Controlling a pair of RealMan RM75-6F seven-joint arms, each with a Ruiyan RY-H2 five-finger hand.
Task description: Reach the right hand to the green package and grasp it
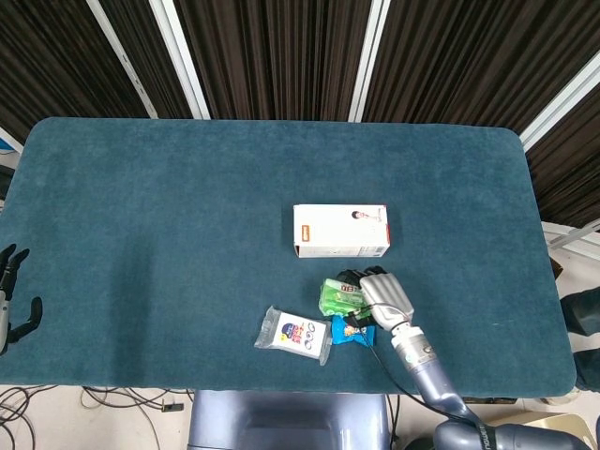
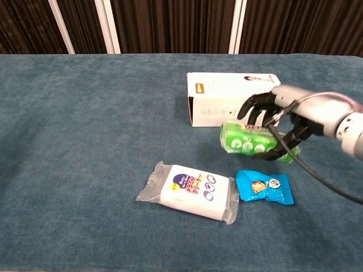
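Just in front of the white carton [image 2: 233,99], my right hand [image 2: 282,120] grips the green package [image 2: 249,139], fingers wrapped over it, lifted clear of the teal table [image 2: 85,130]. The blue snack packet [image 2: 265,187] and white wipes pack [image 2: 191,189] lie below.

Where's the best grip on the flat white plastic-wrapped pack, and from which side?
Take the flat white plastic-wrapped pack across its two long edges, coming straight down from above. It lies flat on the teal table cloth with bare cloth along both long sides; the small blue snack packet crowds its right end, so probably avoid a side approach there.
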